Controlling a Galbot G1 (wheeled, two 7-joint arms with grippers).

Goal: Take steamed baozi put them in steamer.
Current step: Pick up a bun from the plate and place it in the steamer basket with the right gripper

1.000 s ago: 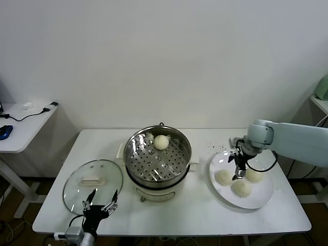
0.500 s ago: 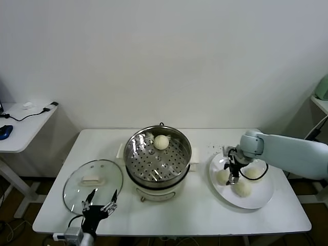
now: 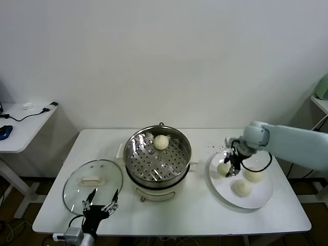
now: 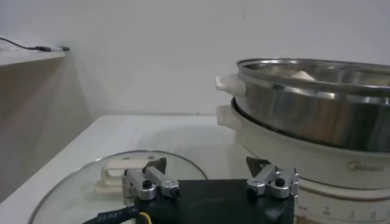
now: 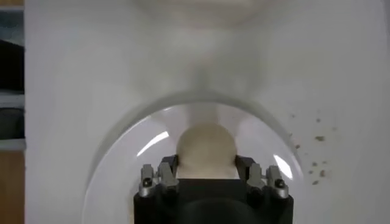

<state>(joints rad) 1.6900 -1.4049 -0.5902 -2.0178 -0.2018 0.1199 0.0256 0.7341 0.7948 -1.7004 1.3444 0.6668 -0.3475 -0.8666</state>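
Held between the jaws of the right gripper (image 3: 231, 169): one steamed baozi (image 3: 223, 168), fingers (image 5: 169, 171) pressed to both flanks, apparently clamped, though whether lifted clear of the white plate (image 3: 256, 199) is hard to tell. Just beside the jaws, on the same plate: two more buns (image 3: 253, 175) and (image 3: 241, 187). Well away from them, a fourth bun (image 3: 161, 142) on the perforated tray of the steamer (image 3: 158, 159). Parked at the near table edge: left gripper (image 3: 101, 202), jaws apart and empty, over the rim of the glass lid (image 3: 92, 183).
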